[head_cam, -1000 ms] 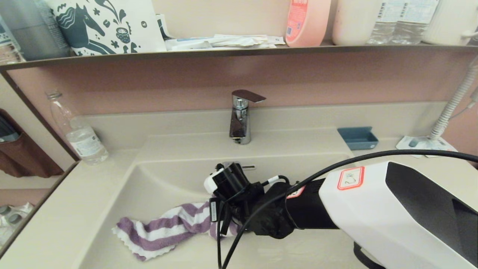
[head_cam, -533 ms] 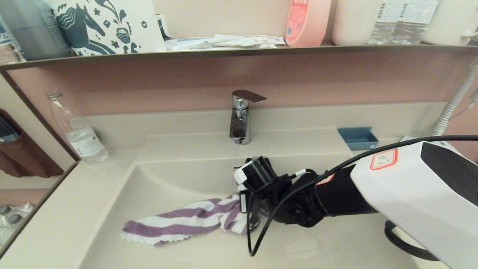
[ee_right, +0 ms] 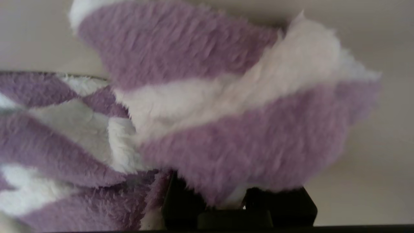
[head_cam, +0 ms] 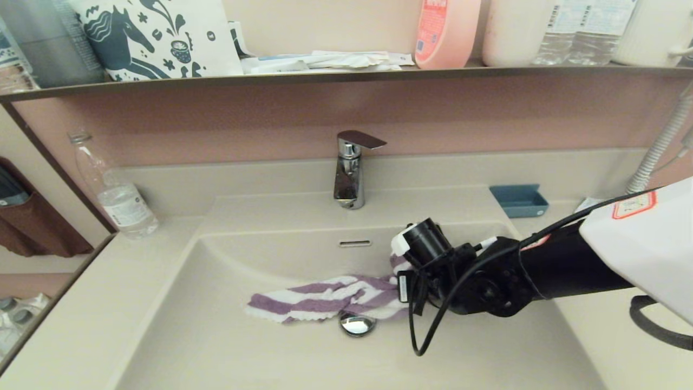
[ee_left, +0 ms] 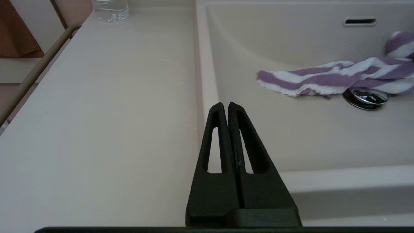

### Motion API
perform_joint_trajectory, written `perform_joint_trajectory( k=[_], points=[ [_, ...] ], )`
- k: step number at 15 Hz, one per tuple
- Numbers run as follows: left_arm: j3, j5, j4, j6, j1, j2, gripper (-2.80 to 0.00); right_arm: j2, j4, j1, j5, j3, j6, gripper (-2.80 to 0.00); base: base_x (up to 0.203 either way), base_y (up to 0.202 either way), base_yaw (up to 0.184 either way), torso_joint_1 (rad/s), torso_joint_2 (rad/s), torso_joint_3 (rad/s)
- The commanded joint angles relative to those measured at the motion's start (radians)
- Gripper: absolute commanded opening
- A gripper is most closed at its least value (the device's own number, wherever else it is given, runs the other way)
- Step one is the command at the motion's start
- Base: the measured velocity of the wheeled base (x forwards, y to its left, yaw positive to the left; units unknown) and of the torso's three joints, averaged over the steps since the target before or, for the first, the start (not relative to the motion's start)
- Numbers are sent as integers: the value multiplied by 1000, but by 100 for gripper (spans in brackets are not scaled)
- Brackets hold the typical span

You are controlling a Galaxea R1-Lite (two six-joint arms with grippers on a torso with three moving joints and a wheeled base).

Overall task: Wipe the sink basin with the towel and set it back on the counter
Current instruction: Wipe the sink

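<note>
The right gripper [head_cam: 403,281] reaches from the right side into the sink basin [head_cam: 227,336], low over the floor of it and just right of the drain plug [head_cam: 357,324]; it is clenched on one end of the towel [head_cam: 330,298], and in the right wrist view the purple-and-white pile of the towel [ee_right: 207,113] bunches over the dark fingers [ee_right: 181,200] and hides most of them. From that held end the towel trails to the left across the basin floor — its middle lies just behind the drain plug, touching or overlapping the plug's back edge, and its free end rests flat on the floor well to the left of the overflow slot [head_cam: 354,243]. The tap [head_cam: 349,173] stands behind the basin on the counter [head_cam: 157,238]; a clear water bottle [head_cam: 116,197] stands on the counter at the far left, and a small blue tray [head_cam: 518,199] sits on it at the right. The left gripper [ee_left: 225,106] hovers over the counter's near left part, beside the basin's left rim — its two fingers pressed together, holding nothing; the towel [ee_left: 323,79] and drain plug [ee_left: 365,97] lie well apart from it.
</note>
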Motion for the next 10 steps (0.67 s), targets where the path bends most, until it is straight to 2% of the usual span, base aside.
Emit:
perform_joint_trajectory(
  k=[1, 3, 7, 10],
  points=[
    [0, 0, 1, -1, 1, 1, -280, -81, 79, -7, -2, 27, 3, -280, 0, 0, 0, 0, 0, 0],
    [0, 0, 1, -1, 0, 1, -280, -111, 217, -6, -6, 30, 3, -280, 0, 0, 0, 0, 0, 0],
    [0, 0, 0, -1, 0, 1, -280, -132, 596, 13, -14, 24, 46, -280, 0, 0, 0, 0, 0, 0],
    [0, 0, 0, -1, 1, 1, -280, -133, 735, 73, 9, 23, 71, -280, 0, 0, 0, 0, 0, 0]
  ],
)
